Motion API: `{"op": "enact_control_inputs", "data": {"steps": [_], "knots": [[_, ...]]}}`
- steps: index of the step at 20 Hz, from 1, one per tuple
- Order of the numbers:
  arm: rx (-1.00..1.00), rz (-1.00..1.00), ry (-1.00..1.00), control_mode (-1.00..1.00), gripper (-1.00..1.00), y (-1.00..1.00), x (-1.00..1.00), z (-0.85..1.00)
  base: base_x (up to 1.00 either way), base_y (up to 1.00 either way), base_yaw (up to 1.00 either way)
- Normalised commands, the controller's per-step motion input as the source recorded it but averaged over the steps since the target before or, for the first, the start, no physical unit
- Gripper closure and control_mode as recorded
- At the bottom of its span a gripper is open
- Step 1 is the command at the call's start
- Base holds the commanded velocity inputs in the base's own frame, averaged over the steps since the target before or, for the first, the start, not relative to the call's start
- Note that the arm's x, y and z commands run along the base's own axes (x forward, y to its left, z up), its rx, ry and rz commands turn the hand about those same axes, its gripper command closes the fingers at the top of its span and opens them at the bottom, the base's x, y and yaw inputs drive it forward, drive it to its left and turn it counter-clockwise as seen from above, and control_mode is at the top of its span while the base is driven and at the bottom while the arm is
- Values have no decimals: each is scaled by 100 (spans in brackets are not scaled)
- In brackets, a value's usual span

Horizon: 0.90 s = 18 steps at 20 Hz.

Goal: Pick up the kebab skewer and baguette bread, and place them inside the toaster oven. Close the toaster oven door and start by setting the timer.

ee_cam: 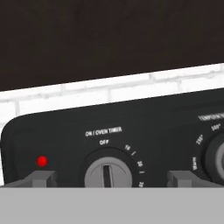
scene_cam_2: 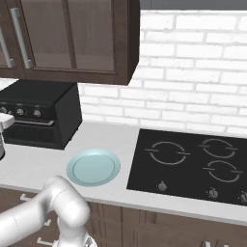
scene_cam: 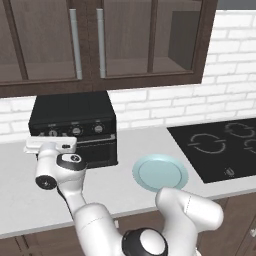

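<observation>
- The boxy matte black toaster oven (scene_cam: 74, 127) is sitting at the back of the pale grey countertop (scene_cam: 30, 200), against the white brick wall (scene_cam: 165, 102) and under the dark wooden glass-fronted wall cabinets (scene_cam: 100, 45).
- Its flat black drop-down door (scene_cam: 95, 150) is standing upright and shut against the oven front; I cannot tell where the skewer or the bread is lying.
- The white arm's two-finger gripper (ee_cam: 109, 177) is hovering right in front of the oven's left end, its jaws standing spread wide with nothing between them.
- In the hand view the two grey fingertips (ee_cam: 41, 177) are sitting either side of the round silver-black timer knob (ee_cam: 108, 170), whose pointer is aiming at the OFF mark; whether they are touching the panel I cannot tell.
- A small red indicator light (ee_cam: 42, 161) is glowing left of that knob, near the panel's rounded left edge.
- A round pale blue plate (scene_cam: 160, 172) is lying near the countertop's front edge, between the oven and the flat black glass cooktop (scene_cam: 220, 145), touching neither.
- Bare countertop is stretching in front of and left of the oven.
</observation>
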Motion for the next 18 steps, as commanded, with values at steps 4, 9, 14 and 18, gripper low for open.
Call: {"op": "enact_control_inputs", "data": {"steps": [4,9,14,18], "knots": [[0,2,0,-100,-100,3,7,0,0,0,0],[0,1,0,-100,-100,6,3,0,0,0,0],[0,1,0,-100,-100,0,0,0,0,0,0],[0,0,0,-100,100,0,0,0,0,0,0]]}}
